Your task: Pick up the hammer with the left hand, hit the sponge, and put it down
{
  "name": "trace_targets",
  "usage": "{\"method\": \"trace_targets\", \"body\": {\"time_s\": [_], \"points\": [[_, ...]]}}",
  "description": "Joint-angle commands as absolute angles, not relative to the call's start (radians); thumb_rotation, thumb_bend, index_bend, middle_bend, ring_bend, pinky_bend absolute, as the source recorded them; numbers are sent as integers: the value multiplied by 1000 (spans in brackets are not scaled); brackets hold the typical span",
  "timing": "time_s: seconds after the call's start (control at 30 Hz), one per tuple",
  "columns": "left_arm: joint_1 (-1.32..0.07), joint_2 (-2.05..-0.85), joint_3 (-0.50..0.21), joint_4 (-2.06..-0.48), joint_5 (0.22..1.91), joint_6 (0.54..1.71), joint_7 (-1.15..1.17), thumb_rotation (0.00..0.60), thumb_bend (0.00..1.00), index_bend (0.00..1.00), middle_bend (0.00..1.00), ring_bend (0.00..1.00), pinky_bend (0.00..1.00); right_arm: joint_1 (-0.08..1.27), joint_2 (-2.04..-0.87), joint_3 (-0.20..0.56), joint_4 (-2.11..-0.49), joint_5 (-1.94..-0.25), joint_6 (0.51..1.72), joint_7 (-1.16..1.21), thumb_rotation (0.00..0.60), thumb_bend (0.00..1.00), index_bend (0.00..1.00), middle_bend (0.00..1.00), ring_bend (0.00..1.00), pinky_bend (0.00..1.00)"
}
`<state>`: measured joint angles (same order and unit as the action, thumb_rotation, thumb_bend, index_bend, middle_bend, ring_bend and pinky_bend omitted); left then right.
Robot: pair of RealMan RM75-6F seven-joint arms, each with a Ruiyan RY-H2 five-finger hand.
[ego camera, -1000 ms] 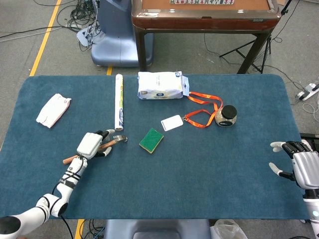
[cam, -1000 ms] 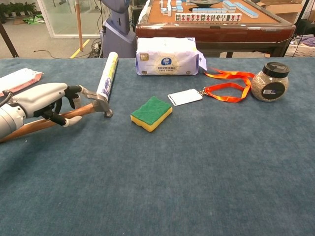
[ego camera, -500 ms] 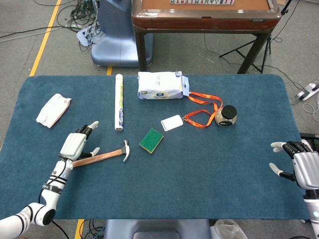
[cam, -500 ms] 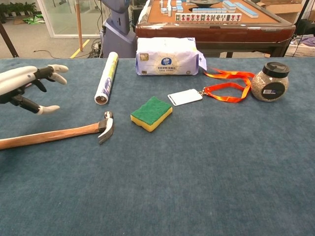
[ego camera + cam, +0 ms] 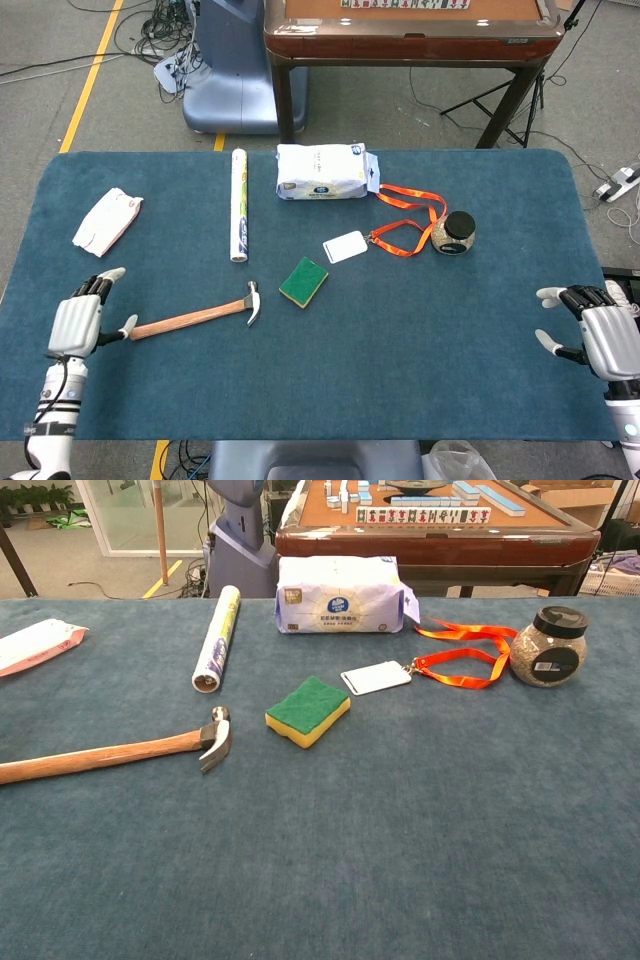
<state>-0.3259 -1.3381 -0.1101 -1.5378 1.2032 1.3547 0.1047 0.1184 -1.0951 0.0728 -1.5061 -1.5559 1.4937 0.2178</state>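
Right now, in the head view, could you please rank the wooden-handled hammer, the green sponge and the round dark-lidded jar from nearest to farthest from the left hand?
Measured from the left hand:
1. Wooden-handled hammer: lying just to the hand's right, its handle end close to the fingers but not held.
2. Green sponge: beyond the hammer's head, near the table's middle.
3. Round dark-lidded jar: far across, on the right half.

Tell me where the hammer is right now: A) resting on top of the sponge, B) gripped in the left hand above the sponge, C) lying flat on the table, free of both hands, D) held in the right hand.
C: the hammer lies flat on the table, with the left hand open just off the end of its handle and the sponge apart from its head.
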Motion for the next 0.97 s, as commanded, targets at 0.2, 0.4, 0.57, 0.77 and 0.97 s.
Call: {"method": "trace_targets", "body": {"time_s": [0.2, 0.4, 0.57, 0.77, 0.97], "points": [[-223, -1287, -64, -1625, 1270, 1484, 137, 600, 244, 170, 177, 150, 238, 119, -1098, 72, -1504, -1562, 1499, 214, 600, 174, 367, 446, 314, 303], [-178, -1290, -43, -1635, 1327, 1537, 127, 600, 243, 170, 177, 149, 224, 117, -1104, 74, -1507, -1561, 1507, 194, 600, 174, 367, 446, 314, 303], [-162, -1297, -43, -1631, 1366, 1564, 123, 600, 242, 170, 177, 149, 205, 114, -1103, 75, -1512, -1555, 1509, 192, 600, 174, 367, 446, 314, 303], [-151, -1303, -50, -1625, 1384, 1568, 122, 600, 242, 177, 177, 149, 205, 116, -1099, 73, -1518, -1550, 1498, 187, 600, 174, 367, 446, 314, 303], [-144, -1303, -55, -1630, 1392, 1563, 126, 600, 242, 178, 177, 149, 205, 116, -1090, 70, -1530, -1541, 1484, 186, 600, 174, 367, 446, 314, 303]]}}
